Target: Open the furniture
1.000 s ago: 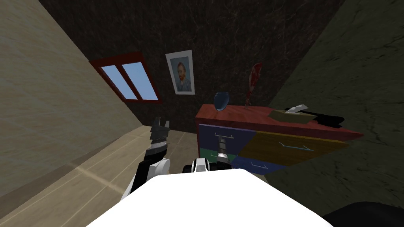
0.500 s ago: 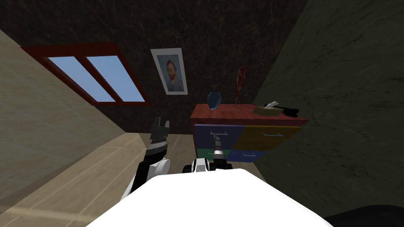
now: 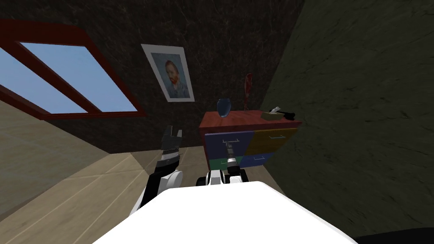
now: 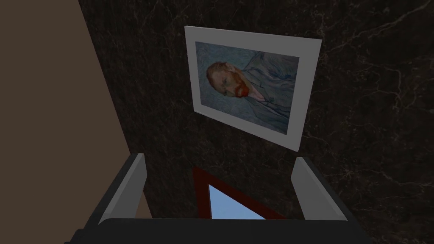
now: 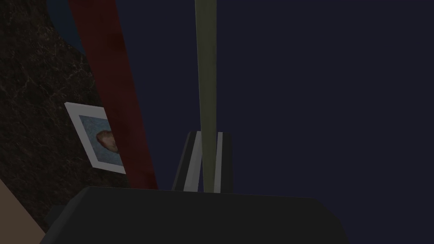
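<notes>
The right gripper point(image 5: 206, 140) pinches the thin grey-green bar handle point(image 5: 206, 63), horizontal across the dark blue upper-left drawer point(image 3: 217, 147) of the red-topped dresser point(image 3: 248, 119); the left gripper point(image 4: 216, 169) hangs spread, well left.

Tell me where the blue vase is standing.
In the head view, the blue vase stands on the left end of the red-topped dresser, right of the wall portrait.

A 4-colour dresser point(image 3: 250, 123) before a dark brown, veined wall point(image 3: 220, 42).
Top red-brown; drawer fronts navy, ochre, green, blue; handle point(image 5: 207, 84) olive-grey; vase point(image 3: 223, 106) blue; window frame point(image 3: 93, 113) dark red; portrait point(image 3: 171, 78) bordered white; floor point(image 3: 84, 199) tan, planked.
</notes>
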Tool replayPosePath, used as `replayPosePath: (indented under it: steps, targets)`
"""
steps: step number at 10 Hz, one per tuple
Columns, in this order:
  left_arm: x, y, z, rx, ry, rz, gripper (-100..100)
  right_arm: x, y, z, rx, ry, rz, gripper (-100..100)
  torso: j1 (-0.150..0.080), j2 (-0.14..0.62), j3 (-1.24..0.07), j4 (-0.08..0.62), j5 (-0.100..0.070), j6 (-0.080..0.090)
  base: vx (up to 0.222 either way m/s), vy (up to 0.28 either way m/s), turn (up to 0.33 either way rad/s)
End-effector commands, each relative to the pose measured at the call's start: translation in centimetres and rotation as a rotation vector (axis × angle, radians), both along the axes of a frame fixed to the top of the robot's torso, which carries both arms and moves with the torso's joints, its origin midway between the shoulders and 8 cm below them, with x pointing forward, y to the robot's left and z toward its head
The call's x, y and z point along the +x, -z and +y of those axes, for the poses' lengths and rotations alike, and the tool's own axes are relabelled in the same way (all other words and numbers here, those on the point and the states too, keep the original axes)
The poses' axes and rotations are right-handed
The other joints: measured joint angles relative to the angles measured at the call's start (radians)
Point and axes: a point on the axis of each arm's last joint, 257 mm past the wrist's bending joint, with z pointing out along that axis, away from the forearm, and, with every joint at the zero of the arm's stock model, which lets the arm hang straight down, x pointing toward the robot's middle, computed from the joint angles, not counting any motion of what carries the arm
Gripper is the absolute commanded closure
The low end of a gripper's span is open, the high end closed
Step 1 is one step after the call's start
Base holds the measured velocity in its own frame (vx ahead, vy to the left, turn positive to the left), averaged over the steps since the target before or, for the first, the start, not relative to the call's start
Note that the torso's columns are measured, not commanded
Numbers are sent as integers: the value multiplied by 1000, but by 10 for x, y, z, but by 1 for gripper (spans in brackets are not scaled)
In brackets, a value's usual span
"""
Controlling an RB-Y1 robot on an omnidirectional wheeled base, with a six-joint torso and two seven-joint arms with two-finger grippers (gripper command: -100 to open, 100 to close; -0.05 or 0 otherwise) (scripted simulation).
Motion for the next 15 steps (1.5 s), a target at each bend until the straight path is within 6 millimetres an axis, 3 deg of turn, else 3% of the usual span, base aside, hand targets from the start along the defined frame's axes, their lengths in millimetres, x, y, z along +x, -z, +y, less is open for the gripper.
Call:
replayPosePath:
  steps: [1, 2, 3, 5, 6, 8, 9, 11, 14, 15]
  targets:
    - [0, 0, 0, 0, 0, 0, 0, 9, 2, 32, -8, -104, 5, 100, -1, -1, 0, -4, -1, 3, -25, 38, -339]
    - [0, 0, 0, 0, 0, 0, 0, 12, -4, 34, -8, -109, -9, 100, -3, -2, -1, -2, -1, 4, -18, 20, -108]
    - [0, 0, 0, 0, 0, 0, 0, 12, 15, 47, -26, -170, 34, 100, -2, 0, -1, 1, 0, 1, -5, 32, -417]
    - [0, 0, 0, 0, 0, 0, 0, 21, -3, 54, -30, -186, -8, 100, -2, 0, 0, -1, 0, 3, -17, 42, -217]
    - [0, 0, 0, 0, 0, 0, 0, 21, 17, 65, -53, -245, 35, 100, -1, 2, 1, 1, 0, 1, -16, 35, -348]
    - [0, 0, 0, 0, 0, 0, 0, 30, -1, 72, -58, -259, -6, 100, -4, -1, 0, -3, 0, 5, -25, 31, -242]
    - [0, 0, 0, 0, 0, 0, 0, 30, 18, 81, -86, -313, 37, 100, -5, -1, -1, -1, 0, 4, -16, 35, -449]
    - [0, 0, 0, 0, 0, 0, 0, 38, 1, 87, -93, -325, -3, 100, -10, -2, -1, -3, -1, 9, -22, 39, -196]
    - [0, 0, 0, 0, 0, 0, 0, 37, -4, 65, -56, -256, -5, 100, -10, 4, 2, 1, -1, 5, -29, -32, 231]
    - [0, 0, 0, 0, 0, 0, 0, 36, -16, 56, -29, -220, -26, 100, -8, 5, 3, 2, -1, 7, -67, -51, 396]
